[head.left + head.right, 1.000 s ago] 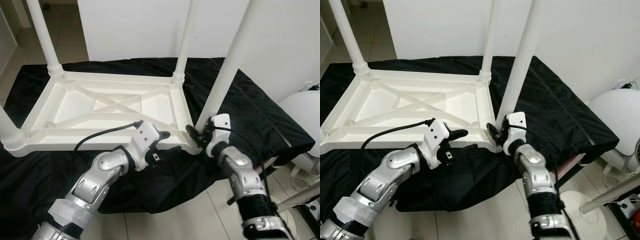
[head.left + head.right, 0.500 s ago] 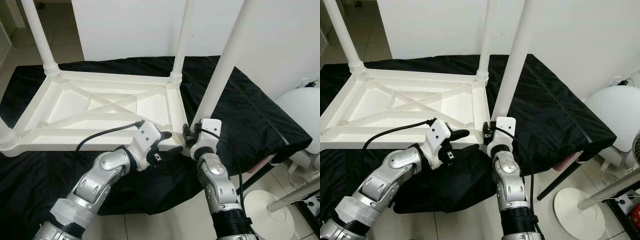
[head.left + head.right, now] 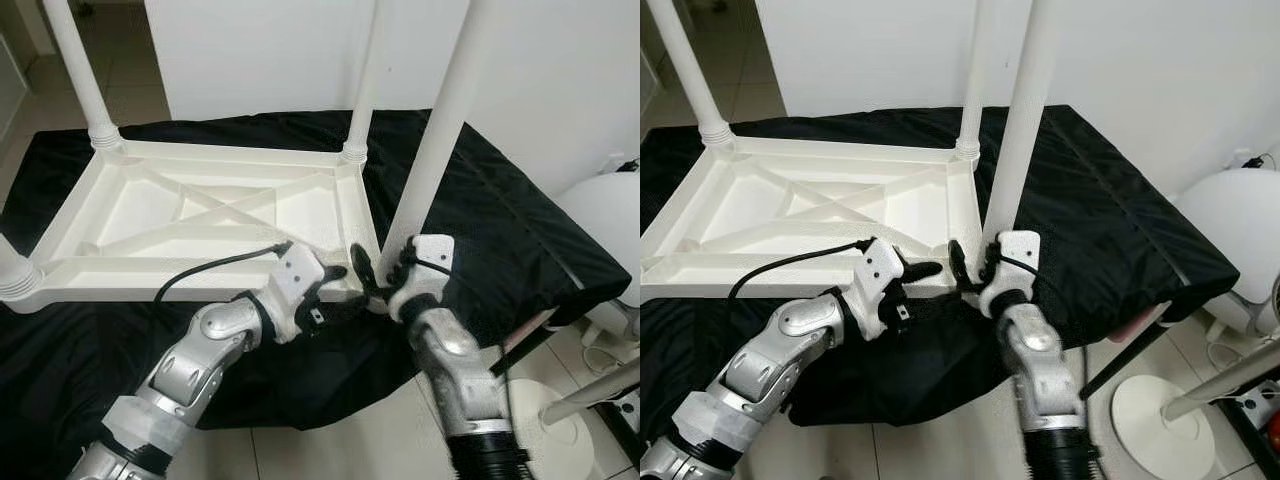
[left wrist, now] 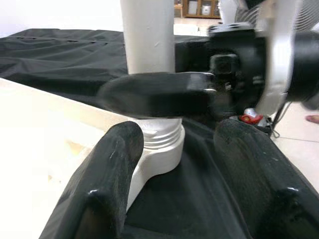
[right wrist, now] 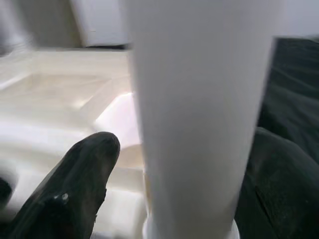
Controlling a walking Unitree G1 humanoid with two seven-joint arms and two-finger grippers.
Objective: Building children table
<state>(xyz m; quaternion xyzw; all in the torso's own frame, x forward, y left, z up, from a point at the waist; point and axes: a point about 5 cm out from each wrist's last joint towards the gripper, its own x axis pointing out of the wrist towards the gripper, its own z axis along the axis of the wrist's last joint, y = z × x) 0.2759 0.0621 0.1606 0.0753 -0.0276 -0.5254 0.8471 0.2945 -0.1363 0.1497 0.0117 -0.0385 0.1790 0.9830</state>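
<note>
The upturned white table (image 3: 200,215) is laid on a black cloth (image 3: 500,210), legs pointing up. The near-right leg (image 3: 432,150) is straddled at its base by the right gripper (image 3: 385,275) — fingers spread, contact unclear. The left gripper (image 3: 325,290) is held agape at the table's near rim, just beside that corner — nothing gripped.

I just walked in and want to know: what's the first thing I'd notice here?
A big white plastic children's table lies upside down on a black cloth, its round legs sticking up. At its near corner the right gripper has its black fingers around one white leg, and the open left gripper waits beside it.
</note>
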